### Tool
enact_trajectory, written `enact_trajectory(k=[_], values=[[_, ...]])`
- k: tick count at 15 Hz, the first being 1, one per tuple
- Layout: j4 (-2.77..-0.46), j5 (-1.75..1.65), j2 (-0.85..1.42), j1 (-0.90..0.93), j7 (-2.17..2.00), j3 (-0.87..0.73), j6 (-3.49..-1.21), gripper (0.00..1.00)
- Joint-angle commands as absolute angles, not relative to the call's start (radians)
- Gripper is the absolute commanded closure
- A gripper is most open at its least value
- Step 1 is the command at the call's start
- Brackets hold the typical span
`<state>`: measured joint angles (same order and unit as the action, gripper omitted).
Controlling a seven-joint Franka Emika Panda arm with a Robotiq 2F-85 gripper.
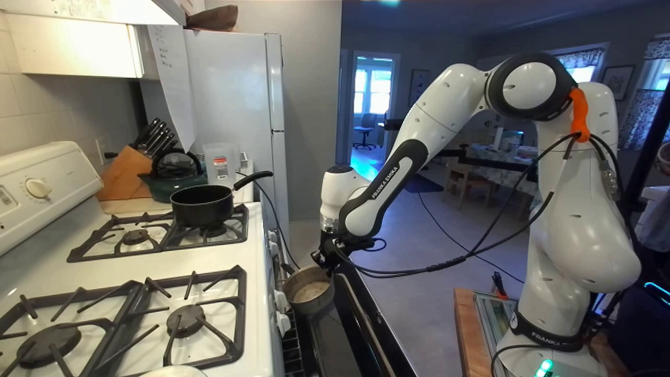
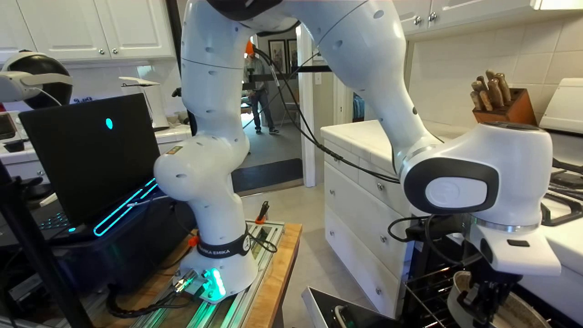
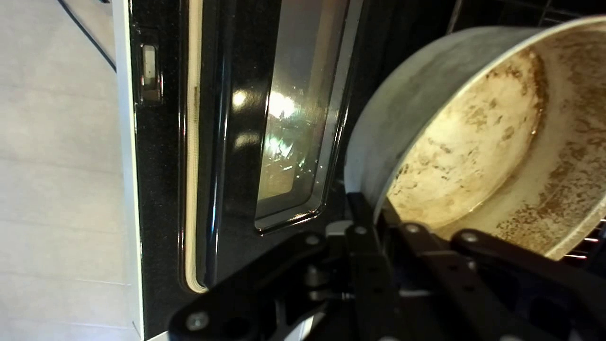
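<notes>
A worn, pale metal pot, stained brown inside, appears in both exterior views (image 1: 305, 301) (image 2: 457, 296) and fills the right of the wrist view (image 3: 402, 109). My gripper (image 3: 375, 208) is shut on its wall, one finger outside and the other inside the rim. In the wrist view the pot leans to one side, its mouth facing right. It is over the lowered oven door (image 1: 335, 340), close to the stove front. The door's black inner face and window (image 3: 303, 118) lie left of the pot in the wrist view. Whether the pot touches the door or rack I cannot tell.
Beside the pot is the white stove (image 1: 267, 324) with its front knobs. A black saucepan (image 1: 203, 209) stands on a farther burner, its handle pointing outward. The oven rack (image 2: 426, 296) sticks out near the pot. White drawers (image 2: 360, 218) stand behind the arm.
</notes>
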<state>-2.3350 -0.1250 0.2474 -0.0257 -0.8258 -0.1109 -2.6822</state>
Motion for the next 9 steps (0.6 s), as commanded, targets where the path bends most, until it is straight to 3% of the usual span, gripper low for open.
enact_trajectory(k=[1,2,9], values=[[-2.334,-0.112,0.248,-0.002,-0.815,-0.134,-2.681,0.94],[-2.334,-0.112,0.248,-0.002,-0.815,-0.134,-2.681,0.98],[-2.281,-0.069,0.334,0.005,-0.79,-0.122,-2.755,0.98]])
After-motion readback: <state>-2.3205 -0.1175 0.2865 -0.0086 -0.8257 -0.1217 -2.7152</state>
